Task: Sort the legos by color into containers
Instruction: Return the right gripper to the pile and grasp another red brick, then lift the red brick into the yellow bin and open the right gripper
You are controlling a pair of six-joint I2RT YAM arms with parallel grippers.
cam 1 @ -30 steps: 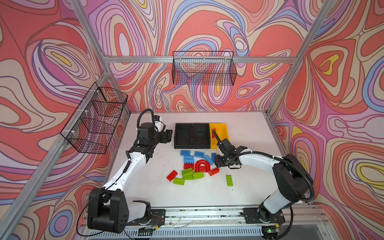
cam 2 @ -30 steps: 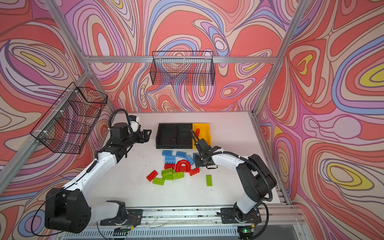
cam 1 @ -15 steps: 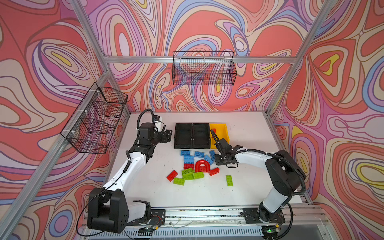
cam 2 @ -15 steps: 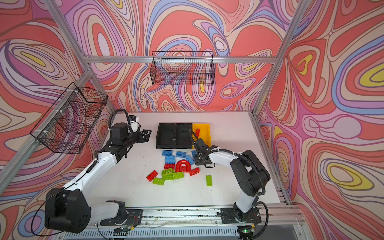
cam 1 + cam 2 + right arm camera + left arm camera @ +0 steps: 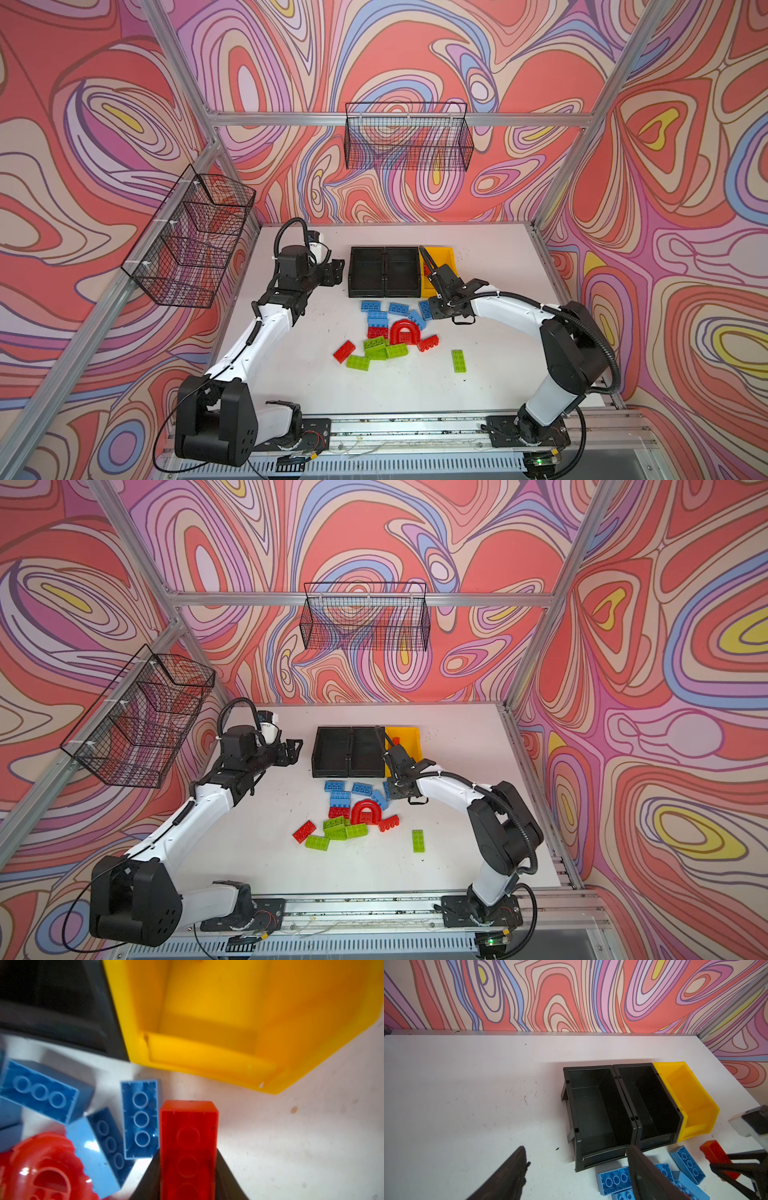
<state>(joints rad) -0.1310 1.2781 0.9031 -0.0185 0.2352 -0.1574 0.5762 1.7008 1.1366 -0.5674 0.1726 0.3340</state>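
My right gripper [image 5: 188, 1153] is shut on a red brick [image 5: 188, 1126], just in front of the yellow container [image 5: 207, 1059]. In both top views that gripper [image 5: 433, 309] [image 5: 392, 791] covers the brick. Two black containers [image 5: 368, 272] [image 5: 402, 272] stand left of the yellow one [image 5: 444, 257]. Loose legos lie in front of them: blue bricks [image 5: 371, 306], a red arch [image 5: 402, 331], green bricks [image 5: 376, 349], red bricks [image 5: 344, 351]. My left gripper [image 5: 334, 272] [image 5: 577, 1148] hangs open and empty, left of the black containers [image 5: 588, 1067].
A blue brick [image 5: 141, 1118] lies right beside the held red one. A single green brick [image 5: 458, 360] lies apart at the right. Black wire baskets hang on the back wall [image 5: 407, 141] and on the left wall [image 5: 191, 241].
My right gripper has shifted a little toward the yellow container and closed on the red brick. The left arm has stayed still.
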